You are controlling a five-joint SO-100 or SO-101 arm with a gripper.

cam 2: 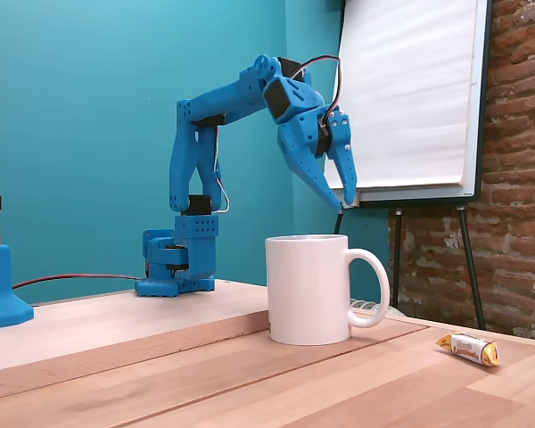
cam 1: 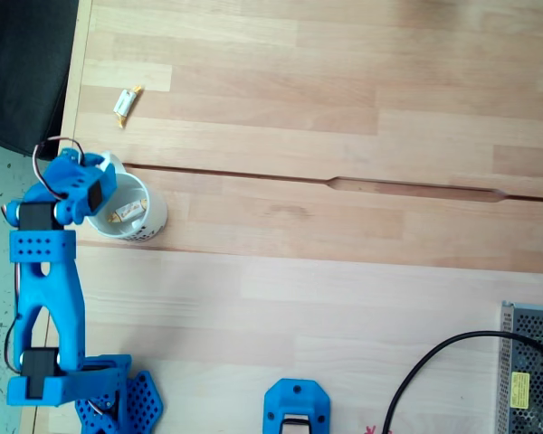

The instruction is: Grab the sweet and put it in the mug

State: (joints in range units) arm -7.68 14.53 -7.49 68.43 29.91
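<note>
- One sweet [cam 1: 127,213] lies inside the mug [cam 1: 150,224], so that drop looks done.
- Gripper [cam 2: 347,194] hovers above the rim, fingers closed, empty.
- Second sweet [cam 1: 127,101] waits on the table [cam 1: 344,298], twelve o'clock of the mug.

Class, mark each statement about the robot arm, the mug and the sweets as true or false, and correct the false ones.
1. A sweet lies inside the mug. True.
2. The gripper is shut on a sweet. False: it is shut but holds nothing.
3. Another sweet lies on the table. True.
4. The mug lies on its side. False: it stands upright.
5. The gripper hangs above the mug. True.
</note>
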